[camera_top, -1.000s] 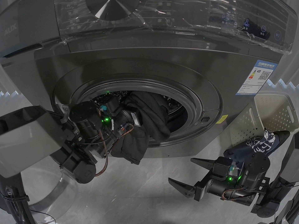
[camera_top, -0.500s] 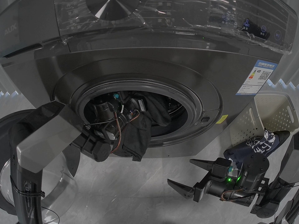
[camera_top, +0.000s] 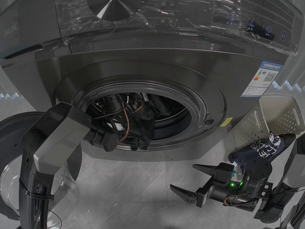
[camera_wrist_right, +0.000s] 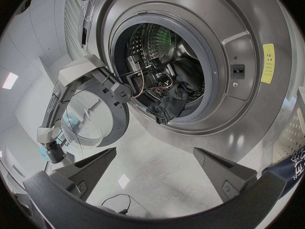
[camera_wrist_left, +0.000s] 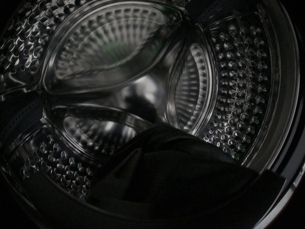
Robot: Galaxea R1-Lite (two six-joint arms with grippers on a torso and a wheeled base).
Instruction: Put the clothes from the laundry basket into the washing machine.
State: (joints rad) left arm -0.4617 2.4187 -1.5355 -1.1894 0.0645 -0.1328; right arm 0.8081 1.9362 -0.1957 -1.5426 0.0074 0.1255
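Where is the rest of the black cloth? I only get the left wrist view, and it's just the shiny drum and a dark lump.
Observer: The black cloth drapes over the lower door rim of the washing machine, with its end outside the drum.
Operator: What's the other arm doing?
Observer: The right gripper hangs open and empty above the floor in front of the machine.
Operator: Any clothes left?
Observer: Yes, a dark blue printed garment drapes over the rim of the laundry basket, to the machine's right.
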